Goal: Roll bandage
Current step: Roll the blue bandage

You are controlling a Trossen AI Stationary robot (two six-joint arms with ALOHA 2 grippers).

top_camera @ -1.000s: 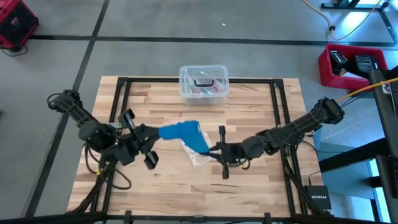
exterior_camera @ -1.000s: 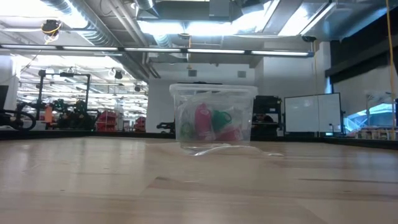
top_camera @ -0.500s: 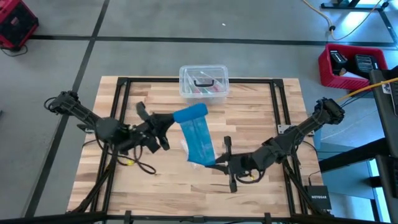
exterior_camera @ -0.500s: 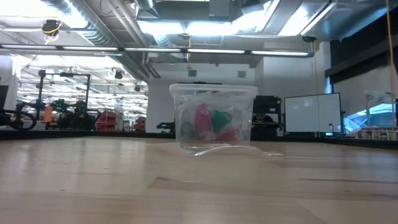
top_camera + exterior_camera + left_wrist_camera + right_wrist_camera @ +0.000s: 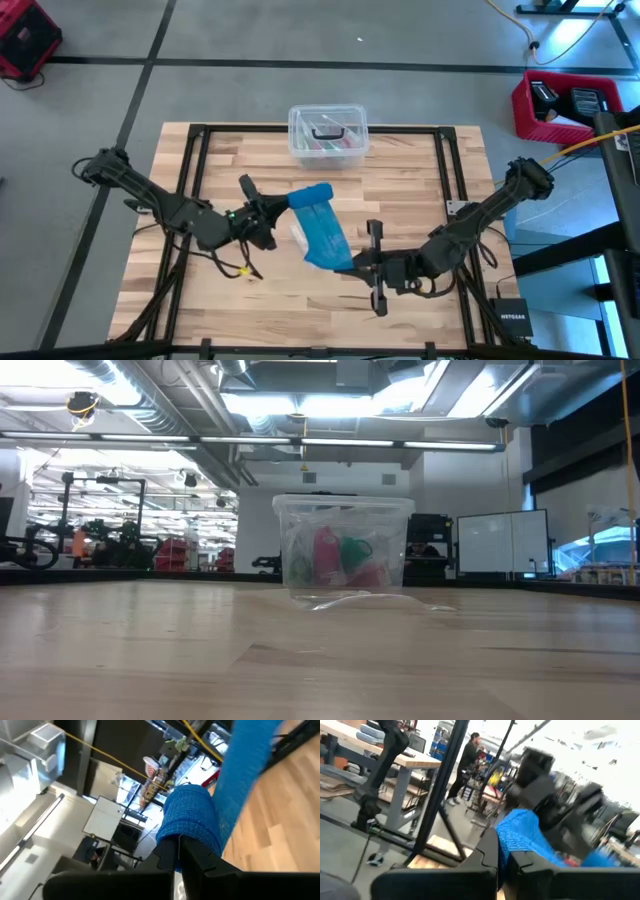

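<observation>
Left end effector [image 5: 272, 205] is clenched on the rolled end of the long bright blue stretchy fabric bandage [image 5: 322, 228], and the left wrist view shows its dark fingers [image 5: 192, 857] pinching the blue weave tight. Right end effector [image 5: 352, 266] is clamped on the opposite, loose end, blue cloth bunched between its fingers [image 5: 487, 857] in the right wrist view. Between the two the band hangs above the wooden slatted desk [image 5: 400, 180], its long axis running diagonally from the roll near the desk's middle, down toward the front right. No writing shows on the bandage itself. A crumpled clear plastic bag [image 5: 297, 236] peeks out beside the band. Behind, at the desk's far edge, sits a clear plastic lidded box [image 5: 327, 134] holding red and green items. A black device beside the desk reads NETGEAR [image 5: 511, 317].
</observation>
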